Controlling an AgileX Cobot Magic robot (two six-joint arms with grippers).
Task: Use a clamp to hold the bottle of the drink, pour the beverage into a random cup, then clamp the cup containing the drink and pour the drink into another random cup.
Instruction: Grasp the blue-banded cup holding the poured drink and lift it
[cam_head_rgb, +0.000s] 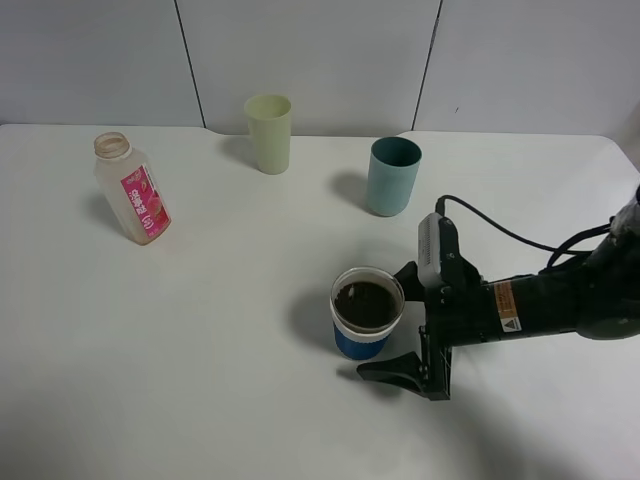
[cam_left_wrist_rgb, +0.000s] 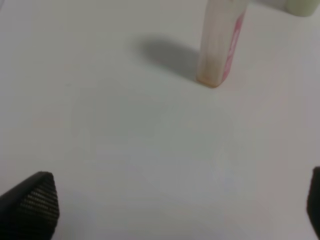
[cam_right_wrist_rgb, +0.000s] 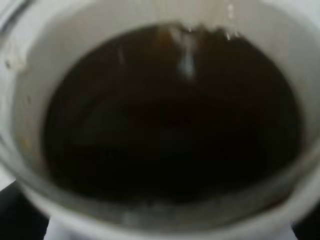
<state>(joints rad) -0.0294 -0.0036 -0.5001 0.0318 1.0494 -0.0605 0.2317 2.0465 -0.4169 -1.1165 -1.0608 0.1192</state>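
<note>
We were starting the second pour. The blue-banded cup, full of dark drink, stood lower right of centre on the bench, between the right pincer's wide-open jaws, not yet gripped. The next move called for closing, lifting level, then tipping into the teal tumbler.

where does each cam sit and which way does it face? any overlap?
Exterior high: mounted high, looking down at the table; the right arm and open right claw flank the blue-banded cup.
Left wrist: behind the open left claw, tips at the frame edges, facing the bottle.
Right wrist: behind the right claw, close on the beverage in the cup; the claw barely shows at the corners.
Shared: the exterior view also shows the bottle and the beverage.
</note>
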